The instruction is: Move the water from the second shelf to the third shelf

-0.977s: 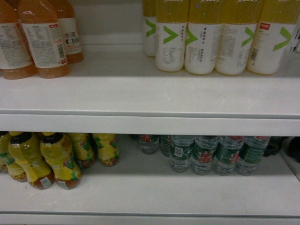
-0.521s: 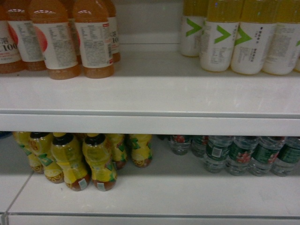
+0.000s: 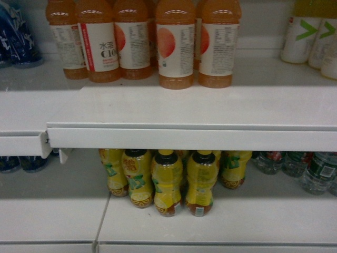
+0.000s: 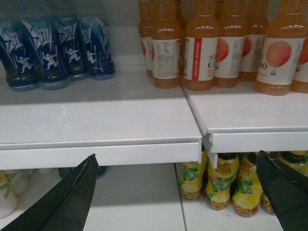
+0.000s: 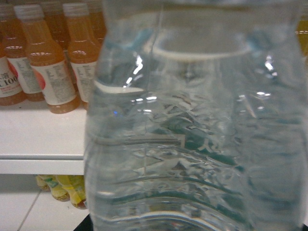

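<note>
White store shelves (image 3: 189, 108) are filling every view, and right against the right wrist camera a clear ribbed water bottle (image 5: 192, 125) is taking up nearly the whole picture, its green label showing through the water, though whether the right gripper is clamped on it cannot be told because only the finger tips are showing. Behind it, orange drink bottles (image 5: 48, 72) are standing on the upper shelf and yellow bottles (image 3: 168, 182) below, with more water bottles (image 3: 316, 171) at the lower right. The left gripper (image 4: 178, 197) is hanging spread wide with nothing between its dark fingers (image 4: 62, 202), facing blue bottles (image 4: 53, 48).
</note>
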Controlling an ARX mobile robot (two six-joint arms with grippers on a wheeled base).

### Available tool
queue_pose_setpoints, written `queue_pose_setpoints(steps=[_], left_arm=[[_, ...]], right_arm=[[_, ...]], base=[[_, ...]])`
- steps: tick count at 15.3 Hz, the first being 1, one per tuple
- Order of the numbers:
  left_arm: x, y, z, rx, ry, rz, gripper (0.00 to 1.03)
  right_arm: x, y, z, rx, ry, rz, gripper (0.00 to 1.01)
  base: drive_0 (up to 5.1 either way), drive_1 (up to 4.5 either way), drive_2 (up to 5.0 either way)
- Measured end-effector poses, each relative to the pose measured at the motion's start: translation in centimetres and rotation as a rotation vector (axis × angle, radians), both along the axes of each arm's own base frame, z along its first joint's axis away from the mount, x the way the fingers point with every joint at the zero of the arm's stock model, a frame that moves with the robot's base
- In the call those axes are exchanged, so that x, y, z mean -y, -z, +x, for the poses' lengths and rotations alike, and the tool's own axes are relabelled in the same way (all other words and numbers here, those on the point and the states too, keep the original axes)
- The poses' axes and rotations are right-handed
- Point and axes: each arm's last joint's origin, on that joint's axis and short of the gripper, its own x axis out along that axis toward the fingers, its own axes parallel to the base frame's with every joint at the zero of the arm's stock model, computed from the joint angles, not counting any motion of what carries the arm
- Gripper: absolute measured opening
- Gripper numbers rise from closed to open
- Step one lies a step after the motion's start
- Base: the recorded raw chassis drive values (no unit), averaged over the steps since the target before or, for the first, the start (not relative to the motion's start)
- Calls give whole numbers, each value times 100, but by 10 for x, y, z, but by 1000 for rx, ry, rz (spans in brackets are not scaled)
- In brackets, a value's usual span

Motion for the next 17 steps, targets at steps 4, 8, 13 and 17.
queue_pose_setpoints(steps=[4, 8, 13, 17], left_arm=[[0, 0, 0, -2, 0, 0, 98], [0, 0, 0, -1, 0, 0, 98], [0, 0, 0, 0, 0, 0, 98], [0, 0, 0, 0, 0, 0, 98]], right_arm=[[0, 0, 0, 1, -1, 0, 43], [0, 0, 0, -2, 0, 0, 43], [0, 0, 0, -5, -1, -1, 43], [0, 0, 0, 3, -1, 1, 43]], base=[[-461, 221, 221], [-462, 221, 221], [-461, 223, 223], [-469, 216, 216]])
